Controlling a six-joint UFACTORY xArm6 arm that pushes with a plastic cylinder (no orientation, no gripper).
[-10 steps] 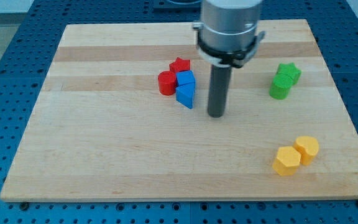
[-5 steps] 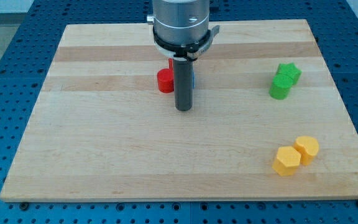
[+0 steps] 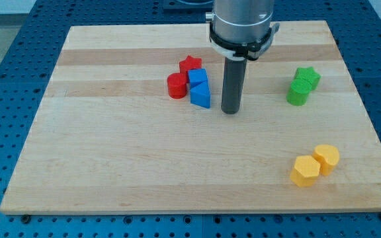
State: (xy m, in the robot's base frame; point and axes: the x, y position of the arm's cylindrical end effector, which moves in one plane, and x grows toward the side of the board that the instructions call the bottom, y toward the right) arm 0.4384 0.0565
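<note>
My tip point(image 3: 229, 111) rests on the board just to the view's right of a tight cluster of blocks, with a small gap between them. Nearest to it is the blue triangular block point(image 3: 201, 96). A blue cube point(image 3: 197, 77) sits right above that one. The red cylinder point(image 3: 176, 86) stands at the cluster's left, and the red star point(image 3: 190, 64) lies at its top. The rod rises from the tip into the silver arm end at the view's top.
A green star point(image 3: 307, 77) and a green cylinder point(image 3: 298, 94) sit together at the view's right. A yellow hexagon point(image 3: 305, 170) and a yellow heart point(image 3: 327, 157) lie at the bottom right. The wooden board point(image 3: 111, 165) lies on a blue perforated table.
The tip swung left in front of the blue blocks, then came back to the right. The blue triangular block now sits slightly turned and shifted right beneath the cube.
</note>
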